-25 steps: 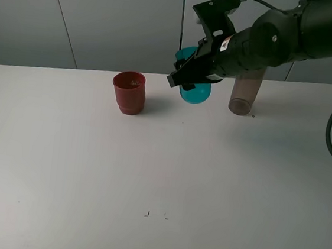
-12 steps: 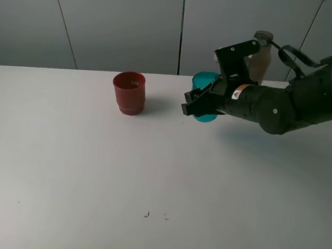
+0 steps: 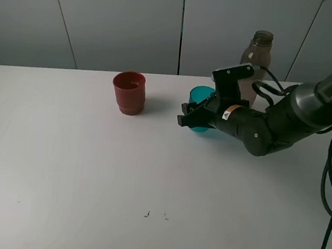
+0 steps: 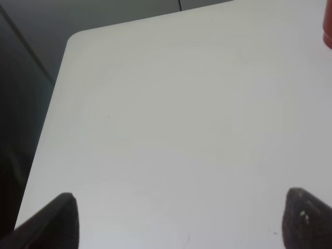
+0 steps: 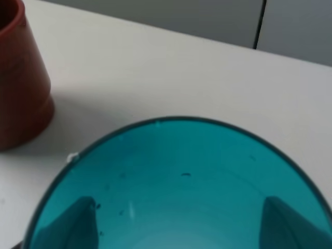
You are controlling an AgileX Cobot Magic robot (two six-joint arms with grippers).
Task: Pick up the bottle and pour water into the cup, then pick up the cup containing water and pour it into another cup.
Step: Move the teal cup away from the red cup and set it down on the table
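Exterior high view: mounted above and in front, looking down across the counter (image 3: 88, 182) toward the grey back wall; takes in red cup (image 3: 128, 92), teal cup (image 3: 201, 96), bottle (image 3: 257, 57) and the right arm.

Left wrist view: looks down on bare counter (image 4: 181, 119) and its rounded corner, dark fingers (image 4: 52, 223) at the frame edge; a sliver of red cup (image 4: 328, 28) is shared with the exterior high view.

Right wrist view: very near, looking into the teal cup (image 5: 176, 192) mouth, which fills the frame; red cup (image 5: 21, 88) beside it, counter (image 5: 155, 67) and wall beyond, all shared with the exterior high view.
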